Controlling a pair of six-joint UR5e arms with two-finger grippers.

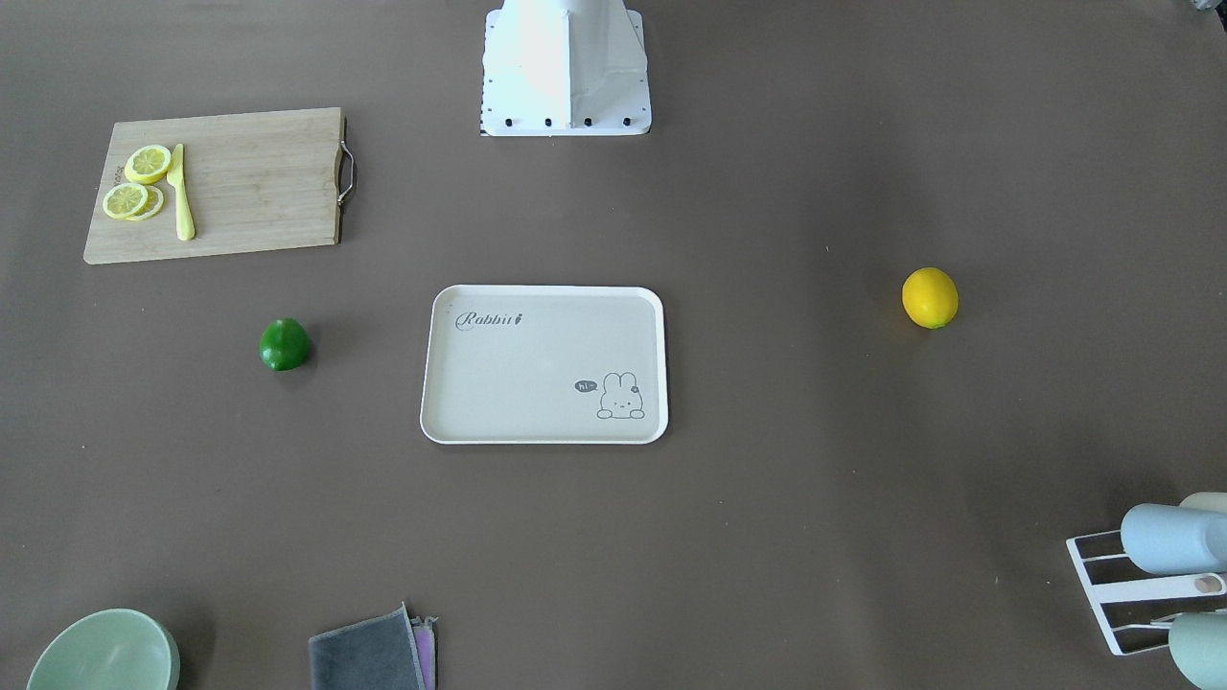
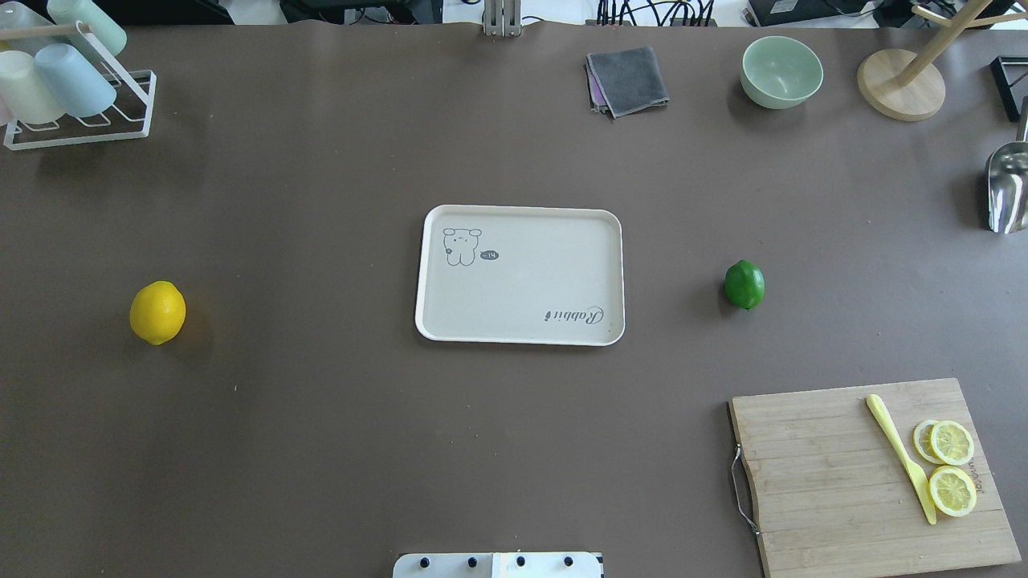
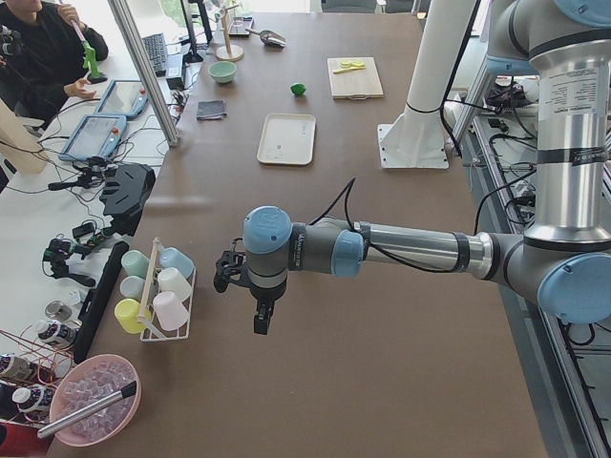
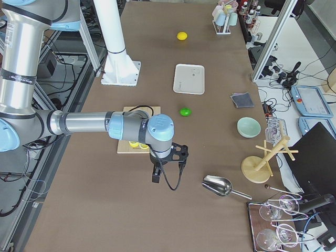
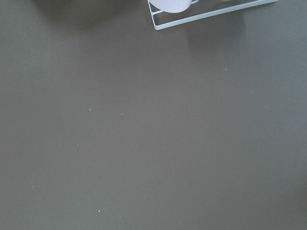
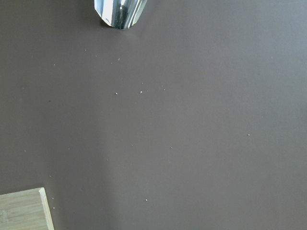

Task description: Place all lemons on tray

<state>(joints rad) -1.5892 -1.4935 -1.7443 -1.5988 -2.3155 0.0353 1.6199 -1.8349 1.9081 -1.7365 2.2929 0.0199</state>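
The cream tray (image 2: 522,281) with "Rabbit" lettering lies bare at the table's middle. The yellow lemon (image 2: 157,312) sits on the table far to its left in the overhead view, and the green lemon (image 2: 744,284) sits close to its right. Both lemons also show in the front-facing view, yellow (image 1: 930,297) and green (image 1: 285,344). My left gripper (image 3: 229,270) shows only in the exterior left view, hovering beside the cup rack. My right gripper (image 4: 180,152) shows only in the exterior right view, near the metal scoop. I cannot tell whether either is open or shut.
A wooden cutting board (image 2: 835,482) with lemon slices (image 2: 952,466) and a yellow knife (image 2: 899,453) lies near right. A cup rack (image 2: 72,88) stands far left. A grey cloth (image 2: 628,80), green bowl (image 2: 781,71), wooden stand (image 2: 899,84) and metal scoop (image 2: 1008,189) lie at the far edge.
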